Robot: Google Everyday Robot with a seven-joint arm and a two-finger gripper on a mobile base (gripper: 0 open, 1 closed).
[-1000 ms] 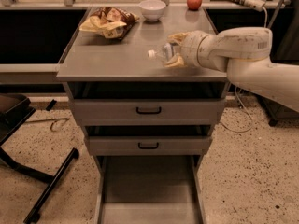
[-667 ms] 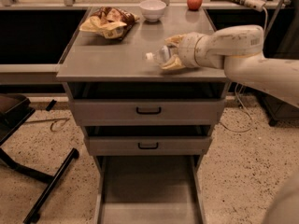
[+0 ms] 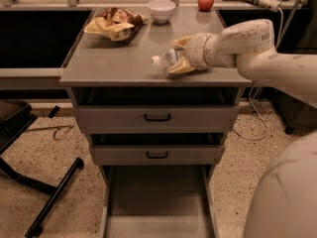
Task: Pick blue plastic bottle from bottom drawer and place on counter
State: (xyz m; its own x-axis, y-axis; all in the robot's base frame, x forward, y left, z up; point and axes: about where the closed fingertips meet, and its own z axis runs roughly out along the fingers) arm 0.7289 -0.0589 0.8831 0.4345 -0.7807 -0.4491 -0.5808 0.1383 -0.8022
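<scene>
Slightly leftward since before, the gripper (image 3: 179,59) lays the blue plastic bottle (image 3: 166,58) on the counter (image 3: 114,63) at four o'clock, fingers opening around it; release underway.

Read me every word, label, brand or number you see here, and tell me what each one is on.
Nothing can be read.
Label on the blue plastic bottle, at the gripper on the counter's front right: too blurred to read.
Print on the snack bag: too blurred to read.
White bowl, apple: no text.
</scene>
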